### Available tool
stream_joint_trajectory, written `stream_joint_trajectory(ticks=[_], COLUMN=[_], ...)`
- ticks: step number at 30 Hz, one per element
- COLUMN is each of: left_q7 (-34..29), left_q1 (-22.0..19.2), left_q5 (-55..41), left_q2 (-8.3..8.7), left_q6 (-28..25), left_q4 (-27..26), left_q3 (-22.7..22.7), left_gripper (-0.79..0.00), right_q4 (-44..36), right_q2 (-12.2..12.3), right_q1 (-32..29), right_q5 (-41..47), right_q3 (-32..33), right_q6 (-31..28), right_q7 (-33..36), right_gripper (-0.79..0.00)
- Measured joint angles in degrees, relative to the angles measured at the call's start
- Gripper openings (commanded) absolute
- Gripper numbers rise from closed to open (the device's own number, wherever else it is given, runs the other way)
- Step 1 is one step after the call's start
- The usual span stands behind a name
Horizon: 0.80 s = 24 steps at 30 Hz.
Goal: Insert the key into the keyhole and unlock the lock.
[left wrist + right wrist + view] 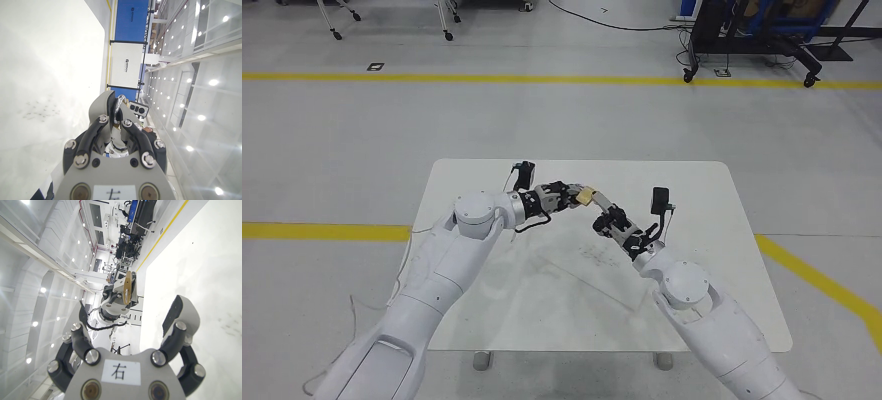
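Observation:
My left gripper [564, 197] is held above the middle of the white table and is shut on a brass padlock [585, 196]. In the left wrist view its fingers [110, 106] close around the silver shackle [119, 101], and the lock body is hidden behind them. The right wrist view shows the padlock [127, 289] edge-on, with a small silver key [126, 293] sticking out of its face. My right gripper [606, 219] is a short way from the lock, pointed at it. It is open [130, 306], with nothing between its fingers.
The white table [702, 200] has rounded corners, and both arms hover over its middle. Yellow floor lines [542, 77] run behind and beside it. Wheeled stands and a dark cart [762, 40] are far back on the floor.

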Motion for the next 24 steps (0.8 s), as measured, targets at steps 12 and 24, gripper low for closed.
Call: stream_joint_trajectory(ticks=[12, 24], left_q7=[-0.6, -1.4], left_q1=[0.4, 0.1], left_q5=[0.8, 2.2], left_q2=[-0.03, -0.3], left_q6=[-1.0, -1.0], left_q4=[-0.8, -0.7], left_q3=[-0.4, 0.2], left_gripper=[-0.785, -0.785], right_q4=[-5.9, -5.2], right_q2=[1.6, 0.9], right_q1=[-5.9, -4.8], right_q5=[0.4, -3.2], right_q3=[7.2, 5.6], right_q6=[2.4, 4.2], right_q7=[9.5, 5.8], right_gripper=[-0.73, -0.763])
